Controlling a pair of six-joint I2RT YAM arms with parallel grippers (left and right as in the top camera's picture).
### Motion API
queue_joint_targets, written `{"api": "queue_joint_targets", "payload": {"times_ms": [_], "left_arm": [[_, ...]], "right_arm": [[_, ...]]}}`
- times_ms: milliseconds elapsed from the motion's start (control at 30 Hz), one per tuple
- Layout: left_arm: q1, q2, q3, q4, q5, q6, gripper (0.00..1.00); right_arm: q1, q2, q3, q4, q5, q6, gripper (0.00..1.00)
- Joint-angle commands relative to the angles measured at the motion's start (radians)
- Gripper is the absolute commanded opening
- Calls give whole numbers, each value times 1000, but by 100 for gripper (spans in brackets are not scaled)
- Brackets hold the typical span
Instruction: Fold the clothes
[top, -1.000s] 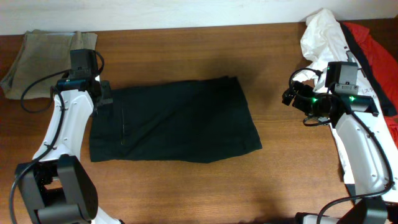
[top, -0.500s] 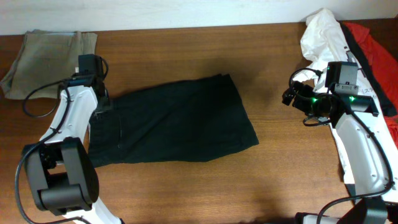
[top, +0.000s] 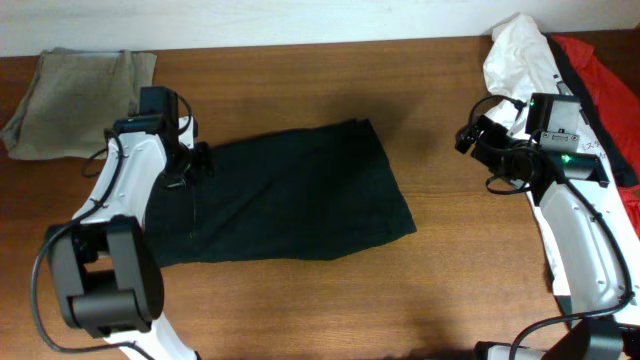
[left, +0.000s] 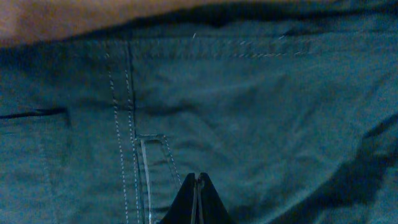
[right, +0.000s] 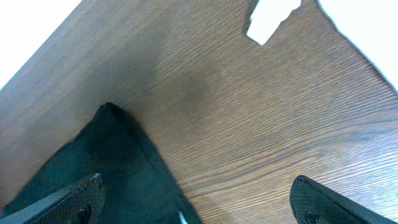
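The black garment (top: 290, 195) lies flat in the middle of the table, folded into a rough rectangle. It fills the left wrist view (left: 249, 93), where stitched seams and a belt loop show. My left gripper (top: 198, 160) is shut, its tips (left: 197, 178) together right over the garment's left part near the belt loop. My right gripper (top: 468, 138) is open and empty above bare wood, right of the garment; its fingers (right: 196, 190) frame the garment's corner (right: 106, 162). A white T-shirt (top: 515, 55) and a red garment (top: 600, 70) lie heaped at the far right.
A grey-khaki folded garment (top: 75, 85) sits at the far left corner. The wooden table (top: 440, 290) shows in front of and to the right of the black garment. The white T-shirt's edge also shows in the right wrist view (right: 360, 25).
My left gripper moved right, from the garment's left edge onto the fabric. The garment's left side shifted and skewed slightly. My right gripper turned and rose slightly, staying in place.
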Motion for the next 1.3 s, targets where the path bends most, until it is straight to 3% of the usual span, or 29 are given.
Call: {"api": "queue_joint_targets", "payload": {"times_ms": [0, 100, 133, 167, 233, 333, 433, 533, 700, 767, 967, 1100, 1167, 1267], "left_arm": [[-2, 54, -13, -17, 14, -2, 1], [-2, 54, -13, -13, 14, -2, 1], [-2, 54, -13, -13, 14, -2, 1], [-2, 54, -13, -13, 14, -2, 1], [-2, 54, -13, -14, 14, -2, 1], [-2, 54, -13, -13, 14, -2, 1], [-2, 54, -13, -6, 14, -2, 1], [-2, 54, -14, -2, 14, -2, 1], [-2, 54, -14, -2, 13, -2, 1], [-2, 54, -14, -2, 14, -2, 1], [-2, 53, -8, 32, 24, -2, 1], [-18, 36, 101, -15, 128, 29, 1], [-101, -17, 172, -74, 128, 118, 1], [-227, -26, 152, -75, 110, 130, 1]], "right_arm": [[0, -5, 11, 33, -370, 34, 99], [107, 1, 11, 38, -375, -20, 54], [189, 12, 10, 38, -300, -19, 33], [273, 36, 10, 39, -211, -4, 24], [372, 103, 10, 49, -110, 61, 21], [474, 318, 11, 182, -143, 61, 10], [478, 491, 11, 269, -213, 61, 6], [477, 524, 11, 263, -190, 72, 7], [456, 528, 11, 115, -48, 329, 4], [405, 526, 11, 55, -45, 367, 4], [283, 417, 11, -139, 109, 368, 4], [232, 365, 11, -188, 146, 375, 4], [216, 295, 11, -213, 146, 362, 4], [218, 254, 10, -219, 146, 334, 4]]}}
